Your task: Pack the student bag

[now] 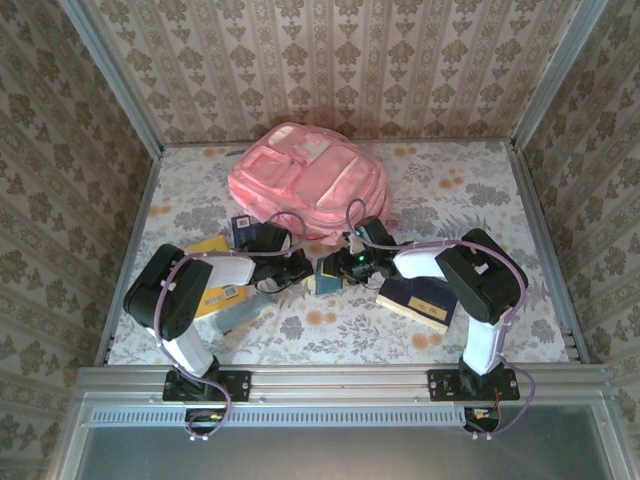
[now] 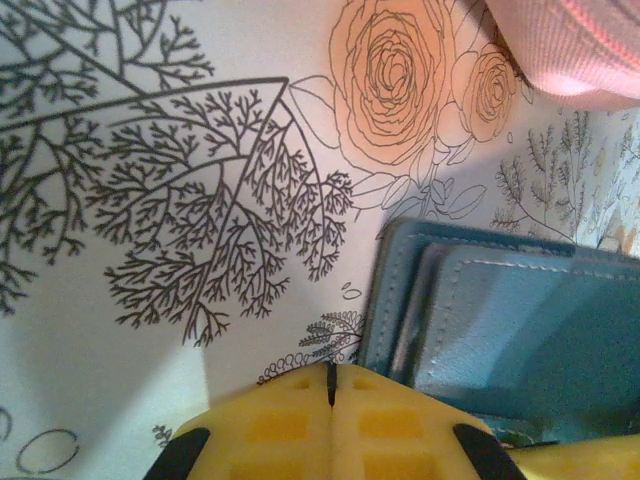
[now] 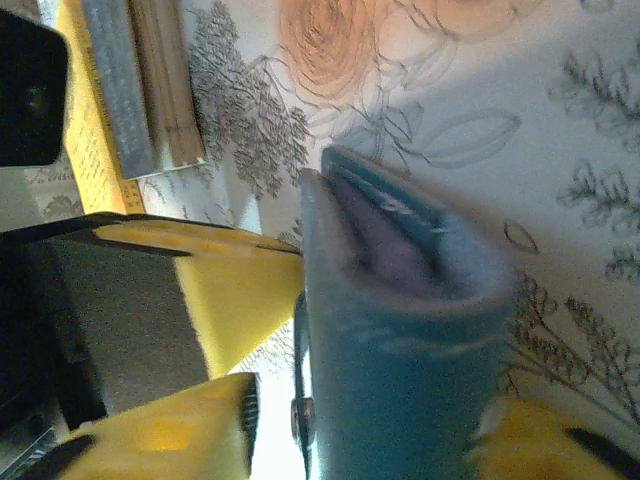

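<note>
The student bag (image 1: 305,180), large and pink, lies at the back middle of the table, and its edge (image 2: 570,50) shows in the left wrist view. A teal stitched case (image 1: 327,278) lies in front of it, between my two grippers. My left gripper (image 1: 300,270) is shut with nothing in it, its yellow tips (image 2: 331,385) just left of the case (image 2: 520,340). My right gripper (image 3: 370,420) straddles the case (image 3: 400,330). A thin gap shows between its left finger (image 3: 190,440) and the case's side.
A yellow book (image 1: 205,245) and a grey-blue one (image 1: 240,310) lie by the left arm. A dark blue book (image 1: 420,300) lies under the right arm. Stacked book edges (image 3: 130,90) sit left of the case. Walls close the table in.
</note>
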Controlling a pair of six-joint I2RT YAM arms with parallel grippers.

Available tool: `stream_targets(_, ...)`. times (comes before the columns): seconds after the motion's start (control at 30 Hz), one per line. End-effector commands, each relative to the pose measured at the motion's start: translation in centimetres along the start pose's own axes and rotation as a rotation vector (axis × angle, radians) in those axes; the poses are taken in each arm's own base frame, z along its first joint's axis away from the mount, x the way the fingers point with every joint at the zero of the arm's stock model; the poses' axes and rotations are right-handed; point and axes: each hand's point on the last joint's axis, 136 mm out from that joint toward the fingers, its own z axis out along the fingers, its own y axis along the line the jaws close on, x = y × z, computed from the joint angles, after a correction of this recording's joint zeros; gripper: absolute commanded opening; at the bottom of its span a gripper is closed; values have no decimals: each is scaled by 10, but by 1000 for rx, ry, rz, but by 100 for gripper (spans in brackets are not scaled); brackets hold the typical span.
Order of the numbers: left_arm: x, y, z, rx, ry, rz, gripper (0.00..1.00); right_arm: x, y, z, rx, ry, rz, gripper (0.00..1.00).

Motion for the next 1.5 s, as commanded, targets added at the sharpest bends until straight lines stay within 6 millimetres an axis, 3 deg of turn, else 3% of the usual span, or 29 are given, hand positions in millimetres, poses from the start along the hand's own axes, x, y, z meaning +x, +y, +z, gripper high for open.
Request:
stream_targets(0.0, 14, 5, 9, -38, 39, 27, 0, 8, -5, -2, 16, 15, 7, 30)
stream_targets(0.13, 0, -28, -23, -44, -8, 148, 2, 2, -4, -21, 49, -45, -25, 22)
stream_targets(0.3, -26, -82, -76, -37, -114, 321, 25, -7, -13, -51, 126, -120, -28, 9)
stream_targets(0.4, -45, -114, -99, -12, -164, 394, 43, -10, -15, -64, 149, -135, -48, 16)
stream_targets(0.5, -70, -134, -110, 0, -192, 417, 51, -11, -16, -76, 176, -162, -69, 18)
stream_targets(0.63, -108, -163, -105, 68, -179, 439, 53, -12, -12, -90, 175, -208, -85, 16)
stream_targets(0.77, -148, -176, -87, 92, -151, 434, 49, -6, -10, -96, 192, -186, -95, 14)
stream_targets(0.93, -174, -186, -57, 120, -101, 478, 48, 2, -9, -105, 192, -186, -99, 12)
stream_targets(1.13, -178, -202, -34, 230, -28, 496, 51, 11, -6, -117, 199, -177, -138, 12)
stream_targets(1.47, -165, -183, -15, 243, 39, 468, 48, 10, -9, -118, 197, -162, -144, 13)
